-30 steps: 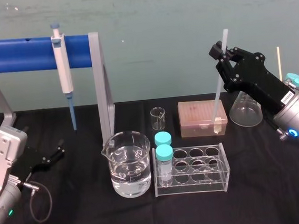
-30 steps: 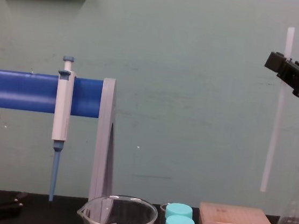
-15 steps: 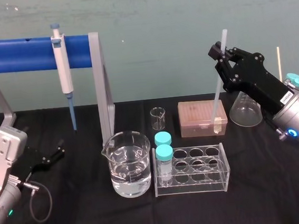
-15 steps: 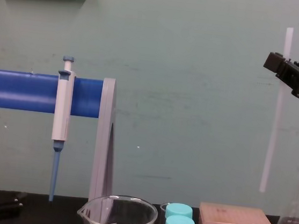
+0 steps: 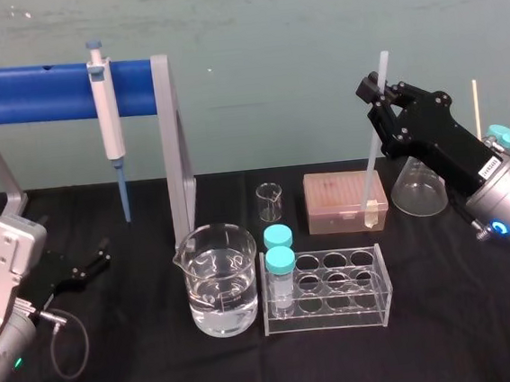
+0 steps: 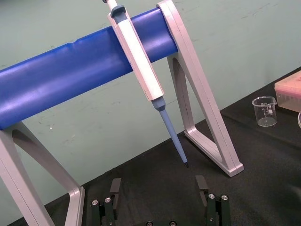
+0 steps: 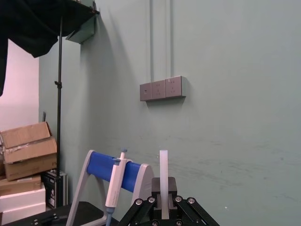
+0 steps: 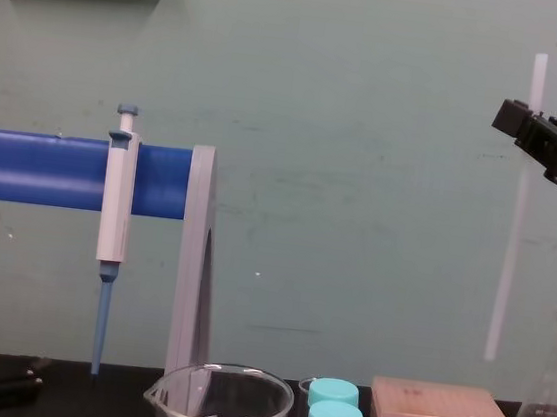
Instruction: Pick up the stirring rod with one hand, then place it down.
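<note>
**Kid:** Where is the stirring rod [image 5: 371,169]?

**Friend:** It is hanging up in the air at about two o'clock in the head view. The right gripper [image 5: 376,89] is holding it. The rod is standing almost straight, with its top leaning a little toward one o'clock.

**Kid:** Are the jaws squeezing it?

**Friend:** Yes, they are pressing together on the rod, up near its top. A short bit is poking out above them and a long bit is hanging down below. In the chest view the bottom end is floating above the pink tip box [image 8: 439,416], not touching it.

**Kid:** What is the other arm doing?

**Friend:** The left gripper [image 5: 95,261] is sitting low on the black table [image 5: 145,364] at about eight o'clock. Its jaws are standing wide apart and holding nothing.

**Kid:** What is near it?

**Friend:** A white-and-blue pipette [image 6: 141,66] is hanging on the blue bar [image 6: 61,80] of the stand, toward twelve o'clock from that gripper. At six o'clock in the head view, a beaker of water [image 5: 217,280] is sitting beside a clear tube rack [image 5: 328,288].
</note>
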{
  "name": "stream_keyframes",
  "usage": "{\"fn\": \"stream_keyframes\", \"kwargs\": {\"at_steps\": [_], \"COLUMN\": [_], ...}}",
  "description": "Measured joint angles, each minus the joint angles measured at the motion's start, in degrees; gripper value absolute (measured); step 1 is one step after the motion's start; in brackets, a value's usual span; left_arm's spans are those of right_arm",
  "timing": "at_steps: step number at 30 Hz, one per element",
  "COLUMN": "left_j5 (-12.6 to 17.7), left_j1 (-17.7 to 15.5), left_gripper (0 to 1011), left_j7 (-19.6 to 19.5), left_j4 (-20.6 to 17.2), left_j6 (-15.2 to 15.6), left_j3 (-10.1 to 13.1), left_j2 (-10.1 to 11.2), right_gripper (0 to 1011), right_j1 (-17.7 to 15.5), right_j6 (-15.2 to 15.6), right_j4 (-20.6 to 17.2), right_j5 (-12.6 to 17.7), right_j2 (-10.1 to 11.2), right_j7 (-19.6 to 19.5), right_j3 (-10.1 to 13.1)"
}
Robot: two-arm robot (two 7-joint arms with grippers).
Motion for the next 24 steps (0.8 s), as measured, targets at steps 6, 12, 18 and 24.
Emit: {"fn": "stream_keyframes", "kwargs": {"at_steps": [6, 12, 18, 24], "left_j5": [0.0, 0.0, 0.0, 0.0], "left_j1": [0.0, 0.0, 0.0, 0.0], "left_gripper": [1000, 1000, 1000, 1000], "left_j7": [0.0, 0.0, 0.0, 0.0], "left_j4": [0.0, 0.0, 0.0, 0.0], "left_j6": [0.0, 0.0, 0.0, 0.0], "left_j3": [0.0, 0.0, 0.0, 0.0], "left_j2": [0.0, 0.0, 0.0, 0.0], "right_gripper": [71, 71, 71, 71], "right_j1": [0.0, 0.1, 0.2, 0.3], "right_j6": [0.0, 0.1, 0.1, 0.1], "right_j4": [0.1, 0.3, 0.6, 0.9], "right_j5": [0.0, 0.0, 0.0, 0.0], "right_j2": [0.0, 0.0, 0.0, 0.0], "right_j7": [0.0, 0.1, 0.2, 0.2], "right_j3": [0.0, -0.1, -0.1, -0.2]}}
